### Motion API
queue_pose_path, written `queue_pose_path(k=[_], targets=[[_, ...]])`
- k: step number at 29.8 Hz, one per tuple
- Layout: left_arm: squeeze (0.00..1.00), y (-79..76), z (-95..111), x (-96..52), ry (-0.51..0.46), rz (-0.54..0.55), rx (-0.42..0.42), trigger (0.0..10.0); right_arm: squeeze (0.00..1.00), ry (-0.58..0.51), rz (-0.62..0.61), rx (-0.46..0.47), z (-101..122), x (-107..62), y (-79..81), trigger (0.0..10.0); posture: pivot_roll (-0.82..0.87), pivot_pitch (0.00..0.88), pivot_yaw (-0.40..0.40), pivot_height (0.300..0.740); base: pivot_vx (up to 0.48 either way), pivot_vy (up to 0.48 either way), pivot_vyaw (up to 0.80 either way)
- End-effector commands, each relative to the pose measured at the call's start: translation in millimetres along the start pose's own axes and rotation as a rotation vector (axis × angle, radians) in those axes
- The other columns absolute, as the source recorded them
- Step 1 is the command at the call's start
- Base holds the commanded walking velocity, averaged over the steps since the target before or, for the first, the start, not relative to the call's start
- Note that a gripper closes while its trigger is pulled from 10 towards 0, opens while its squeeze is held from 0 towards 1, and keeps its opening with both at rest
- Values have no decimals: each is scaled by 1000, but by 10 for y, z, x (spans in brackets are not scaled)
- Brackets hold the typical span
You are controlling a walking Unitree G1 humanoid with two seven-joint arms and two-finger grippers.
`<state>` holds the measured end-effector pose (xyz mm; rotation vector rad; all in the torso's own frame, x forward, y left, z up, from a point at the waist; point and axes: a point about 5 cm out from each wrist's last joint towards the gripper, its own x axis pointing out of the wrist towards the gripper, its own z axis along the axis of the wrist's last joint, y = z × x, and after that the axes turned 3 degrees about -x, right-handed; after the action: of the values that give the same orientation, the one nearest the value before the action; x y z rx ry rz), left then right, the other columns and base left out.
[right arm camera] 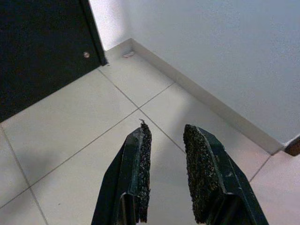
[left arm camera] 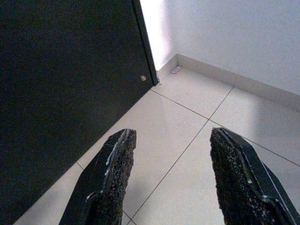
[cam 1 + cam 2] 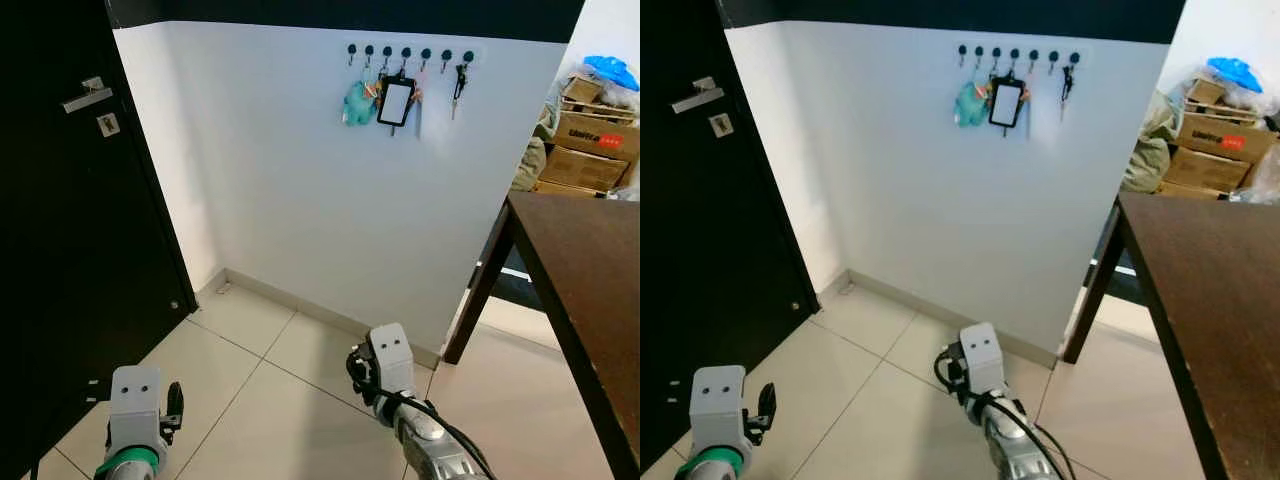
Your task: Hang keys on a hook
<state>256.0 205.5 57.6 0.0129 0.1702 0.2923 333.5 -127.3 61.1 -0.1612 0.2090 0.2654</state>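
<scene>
A row of black hooks [image 3: 407, 52] runs high on the white wall. From it hang a teal plush charm [image 3: 357, 103], a black-framed card holder [image 3: 396, 102] and a dark bunch of keys [image 3: 459, 80] near the row's right end. Both arms are low over the tiled floor, far below the hooks. My left gripper [image 2: 171, 133] is open wide with nothing between its fingers. My right gripper [image 1: 166, 126] is open by a narrow gap and also holds nothing.
A black door [image 3: 60, 250] with a metal handle [image 3: 88, 95] stands on the left. A dark brown table [image 3: 590, 260] juts in on the right, with cardboard boxes [image 3: 590, 130] piled behind it. Pale floor tiles [image 3: 260, 380] lie between.
</scene>
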Motion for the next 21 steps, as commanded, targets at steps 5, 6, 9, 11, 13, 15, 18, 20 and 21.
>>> queue_pose_path(k=[5,6,9,11,13,15,18,20,21], targets=[[0,39,-71,-16,23,10,-3,10000,0,19,-4,7,-62,-16,11,10000,-136,41,108,740,0,0,0],[0,34,-70,-12,23,9,-4,10000,0,19,-3,7,-61,-15,11,10000,-136,41,108,740,0,0,0],[0,0,-37,36,23,-5,-24,10000,0,5,44,41,-14,20,88,10000,-131,49,112,740,0,0,0],[0,-29,-9,43,11,-20,-18,10000,0,-5,67,32,17,37,152,10000,-120,45,102,740,0,0,0],[0,-63,32,39,-15,-14,32,10000,0,-4,100,0,57,70,241,10000,-110,57,89,740,0,0,0],[0,-67,44,31,-24,-3,46,10000,0,0,116,-15,71,83,276,10000,-111,53,81,740,0,0,0],[0,-49,46,20,-26,9,39,10000,0,-1,129,-13,82,90,294,10000,-109,55,79,740,0,0,0],[0,-42,33,19,-21,8,12,10000,0,0,136,-9,82,93,298,10000,-106,55,76,740,0,0,0],[0,-42,30,21,-20,7,9,10000,0,0,139,-9,83,95,302,10000,-106,55,76,740,0,0,0]])
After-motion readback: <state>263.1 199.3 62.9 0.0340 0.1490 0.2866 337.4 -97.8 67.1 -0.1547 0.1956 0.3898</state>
